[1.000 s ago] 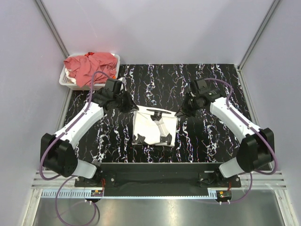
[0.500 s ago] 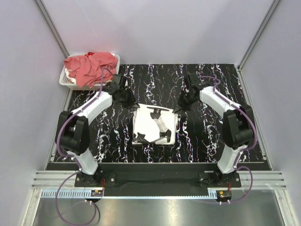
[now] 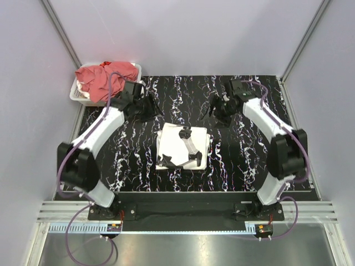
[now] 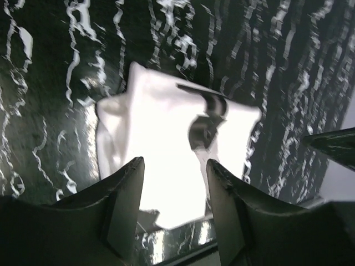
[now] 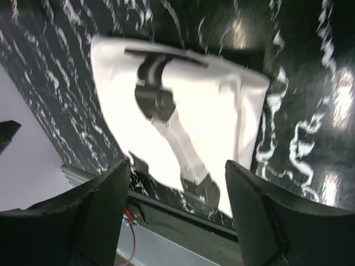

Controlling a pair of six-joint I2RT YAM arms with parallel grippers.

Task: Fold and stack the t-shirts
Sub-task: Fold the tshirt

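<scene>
Now, top view, white shirt: the white shirt (image 3: 182, 145) is folded into a near-square pad with no clear long axis. It lies flat mid-table on the table (image 3: 249, 160).
Top view, left gripper: the left gripper (image 3: 152, 110) is held just past the pad's far-left corner and is not touching it.
Top view, right gripper: the right gripper (image 3: 215, 112) is held past the far-right corner, also clear of the cloth.
Top view, red shirts: the red shirts (image 3: 106, 77) are heaped unfolded in the basket (image 3: 76, 95) at the far-left corner.
Left wrist view, jaws: they are spread with nothing between them.
Left wrist view, shirt: the pad (image 4: 166, 122) is seen below and ahead of the fingertips, towards the near edge.
Right wrist view, jaws: they are spread wide and hold nothing.
Right wrist view, shirt: the pad (image 5: 183, 105) is centred under the gap and not in contact, with dark marks on its top face.
Step, judged: the white shirt is not yet done, and more work on it is due next.
Key relation, judged: the basket lies behind and to the left of the left gripper. The left arm is much the nearer, while the right arm would have to cross over the pad.
</scene>
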